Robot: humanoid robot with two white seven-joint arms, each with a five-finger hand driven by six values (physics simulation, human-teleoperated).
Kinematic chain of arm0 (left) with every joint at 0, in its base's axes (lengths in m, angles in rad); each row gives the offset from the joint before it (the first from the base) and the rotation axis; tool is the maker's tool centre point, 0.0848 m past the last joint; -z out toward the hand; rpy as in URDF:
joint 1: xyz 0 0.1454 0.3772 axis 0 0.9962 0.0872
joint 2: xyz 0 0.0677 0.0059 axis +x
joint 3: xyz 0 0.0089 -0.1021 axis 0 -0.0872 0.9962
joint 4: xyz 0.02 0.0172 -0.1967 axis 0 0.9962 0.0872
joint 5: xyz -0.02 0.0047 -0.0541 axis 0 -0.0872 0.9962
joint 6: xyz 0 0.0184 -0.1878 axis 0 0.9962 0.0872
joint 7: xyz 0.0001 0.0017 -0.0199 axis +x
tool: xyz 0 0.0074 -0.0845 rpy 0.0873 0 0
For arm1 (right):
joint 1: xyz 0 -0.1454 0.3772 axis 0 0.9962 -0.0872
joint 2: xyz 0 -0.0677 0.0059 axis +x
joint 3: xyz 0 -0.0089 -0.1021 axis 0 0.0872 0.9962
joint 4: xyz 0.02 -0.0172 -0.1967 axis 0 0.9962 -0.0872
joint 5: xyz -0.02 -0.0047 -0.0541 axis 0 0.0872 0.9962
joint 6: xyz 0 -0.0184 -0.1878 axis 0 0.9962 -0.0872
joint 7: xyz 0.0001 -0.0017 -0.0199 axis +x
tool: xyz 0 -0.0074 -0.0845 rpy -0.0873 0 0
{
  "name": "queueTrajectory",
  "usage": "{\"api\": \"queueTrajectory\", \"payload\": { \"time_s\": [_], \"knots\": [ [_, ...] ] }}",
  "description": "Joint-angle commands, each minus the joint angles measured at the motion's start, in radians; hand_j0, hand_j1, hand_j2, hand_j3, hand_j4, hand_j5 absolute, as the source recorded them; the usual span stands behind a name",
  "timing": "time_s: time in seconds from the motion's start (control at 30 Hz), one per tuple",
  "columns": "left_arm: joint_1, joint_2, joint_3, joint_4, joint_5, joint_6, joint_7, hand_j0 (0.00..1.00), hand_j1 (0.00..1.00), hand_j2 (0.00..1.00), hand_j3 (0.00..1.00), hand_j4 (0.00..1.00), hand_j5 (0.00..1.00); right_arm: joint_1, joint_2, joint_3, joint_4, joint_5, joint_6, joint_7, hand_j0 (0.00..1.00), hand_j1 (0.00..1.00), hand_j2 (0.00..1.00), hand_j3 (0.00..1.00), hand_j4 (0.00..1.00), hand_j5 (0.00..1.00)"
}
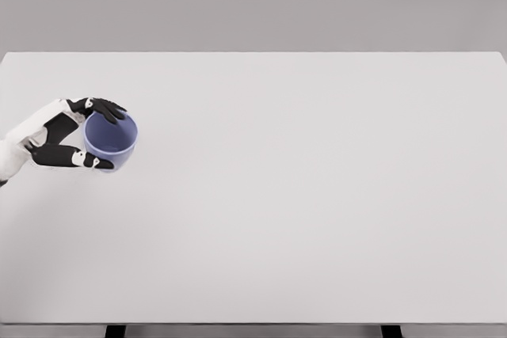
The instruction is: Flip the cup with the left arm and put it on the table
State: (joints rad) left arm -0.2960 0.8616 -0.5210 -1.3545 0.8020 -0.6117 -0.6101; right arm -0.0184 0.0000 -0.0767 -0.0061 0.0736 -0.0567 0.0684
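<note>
White table [317, 195] fills most of the view, seen from above. Left hand [67, 136] reaches in from the left edge with dark fingers [107, 108] wrapped round the cup [111, 142], thumb on the near side. Cup is bluish, translucent, mouth up, at the table's left side.

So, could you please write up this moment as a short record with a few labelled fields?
view: head camera, looking down on the table
object: blue cup, at the table's left side
cup orientation: open mouth faces the camera
left robot hand: fingers curled around the cup, from above and below in the picture
right robot hand: not in view
cup contact with table: cannot tell
rest of table: white, nothing else seen
</note>
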Motion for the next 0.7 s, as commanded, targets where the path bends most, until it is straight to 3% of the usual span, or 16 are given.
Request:
{"api": "queueTrajectory", "payload": {
  "time_s": [0.0,0.1,0.4,0.47,0.57,0.67],
  "knots": [
    [-0.009,-0.108,-0.020,0.084,0.016,0.001,-0.001,0.50,0.50,0.50,0.50,0.50,0.50,0.000,0.000,0.000,0.000,0.000,0.000,0.001,1.00,1.00,1.00,1.00,1.00,1.00],
    [-0.045,-0.180,-0.022,0.169,0.014,0.001,-0.001,0.51,0.51,0.51,0.51,0.51,0.51,0.002,0.000,0.000,0.000,0.000,0.000,0.001,1.00,1.00,1.00,1.00,1.00,1.00],
    [-0.041,-0.213,-0.019,0.178,0.002,0.001,-0.001,0.57,0.57,0.57,0.57,0.57,0.57,0.000,0.000,0.000,0.000,0.000,0.000,-0.001,1.00,1.00,1.00,1.00,1.00,1.00],
    [-0.041,-0.213,-0.019,0.176,0.000,0.001,-0.001,0.63,0.63,0.63,0.63,0.63,0.63,0.000,0.000,0.000,0.000,0.000,0.000,-0.001,1.00,1.00,1.00,1.00,1.00,1.00],
    [-0.041,-0.213,-0.020,0.178,-0.018,0.001,-0.001,0.91,0.91,0.91,0.91,0.91,0.91,0.000,0.000,0.000,0.000,0.000,0.000,-0.001,1.00,1.00,1.00,1.00,1.00,1.00],
    [-0.041,-0.217,-0.019,0.179,-0.046,0.001,-0.001,1.00,1.00,1.00,1.00,1.00,1.00,0.000,0.000,0.000,0.000,0.000,0.000,0.001,1.00,1.00,1.00,1.00,1.00,1.00]
  ]
}}
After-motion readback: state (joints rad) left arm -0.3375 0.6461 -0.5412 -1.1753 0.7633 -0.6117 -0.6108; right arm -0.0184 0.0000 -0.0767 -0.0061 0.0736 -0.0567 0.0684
